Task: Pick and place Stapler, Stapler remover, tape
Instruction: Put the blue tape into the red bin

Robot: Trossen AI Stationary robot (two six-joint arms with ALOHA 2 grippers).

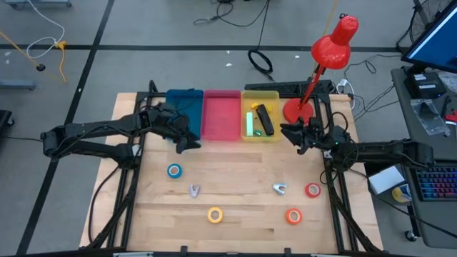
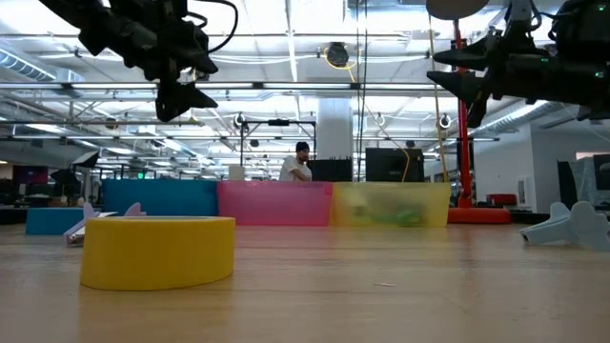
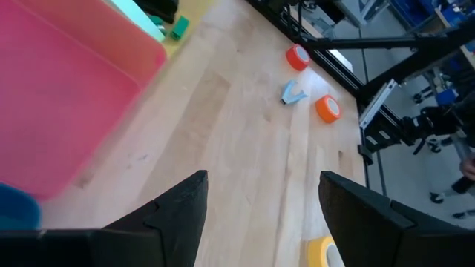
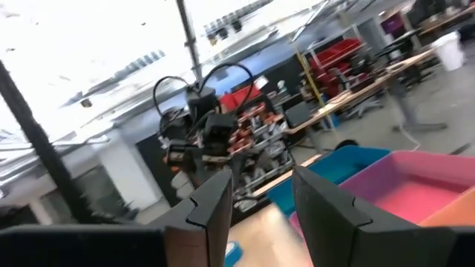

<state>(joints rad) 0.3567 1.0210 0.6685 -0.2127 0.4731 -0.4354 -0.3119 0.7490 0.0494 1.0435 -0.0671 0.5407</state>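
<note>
Table: I'm looking down at the wooden table [image 1: 235,178], filling the middle of the high view.
Bins: three are sitting in a row at the upper middle, touching side by side: blue bin [image 1: 187,100], pink bin [image 1: 221,114], yellow bin [image 1: 261,100].
Stapler: I'm seeing a dark stapler [image 1: 265,120] lying in the yellow bin, a green piece [image 1: 250,123] just beside it on its left.
Tape: four rolls are lying flat on the table, well apart. Blue roll [image 1: 174,170] at centre left, yellow roll [image 1: 215,214] at lower middle, orange roll [image 1: 293,215] at lower right, red roll [image 1: 313,190] right of centre.
Stapler removers: two small silvery clawed pieces, one [image 1: 194,190] between the blue and yellow rolls, the other [image 1: 279,188] just left of the red roll.
Left gripper: I'm holding the left gripper [image 1: 187,141] above the table, near the lower left corner of the pink bin. Its fingers [image 3: 178,215] are spread apart with nothing between them.
Right gripper: the right gripper [image 1: 294,135] is hanging in the air just right of the yellow bin, near the lamp base. Its fingers [image 4: 211,204] are standing slightly apart, pinching nothing.
Lamp: red desk lamp [image 1: 334,43] is standing at the upper right.
Background: a person [image 2: 300,164] is showing beyond the bins in the low view.
</note>
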